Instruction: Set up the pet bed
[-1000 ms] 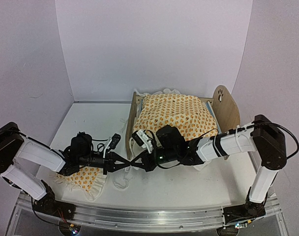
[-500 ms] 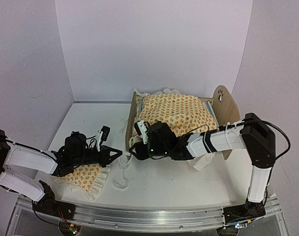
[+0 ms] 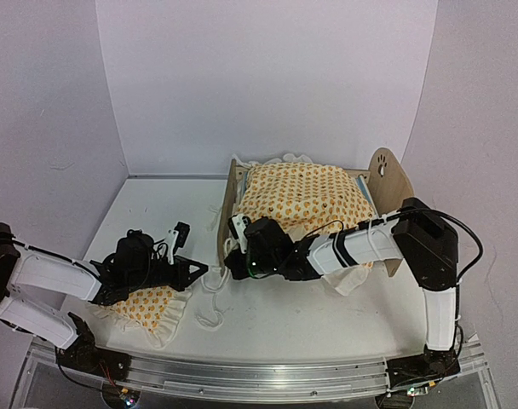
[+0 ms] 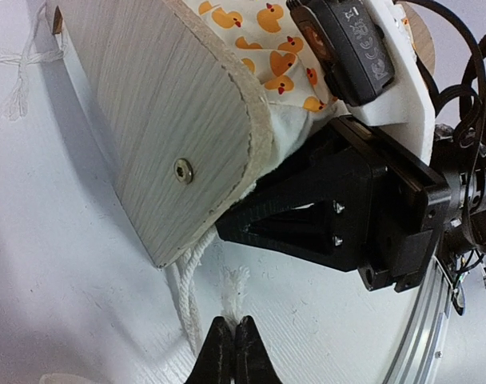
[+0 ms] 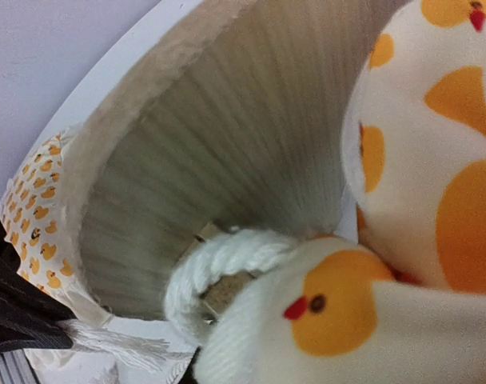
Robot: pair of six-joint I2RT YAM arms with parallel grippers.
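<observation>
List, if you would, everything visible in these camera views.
pet bed: one, light plywood, far centre-right of the table.
duck-print blanket: one, orange-on-cream, draped over the bed.
mattress: one, blue-striped, edge showing beside the headboard.
pillow: one, matching duck print, near left of the table.
cords: at least two, white, on the table by the footboard.
table: one, white.
left gripper: one, black, shut on a cord's frayed end.
right gripper: one, black, at the footboard's near corner; jaws hidden.
</observation>
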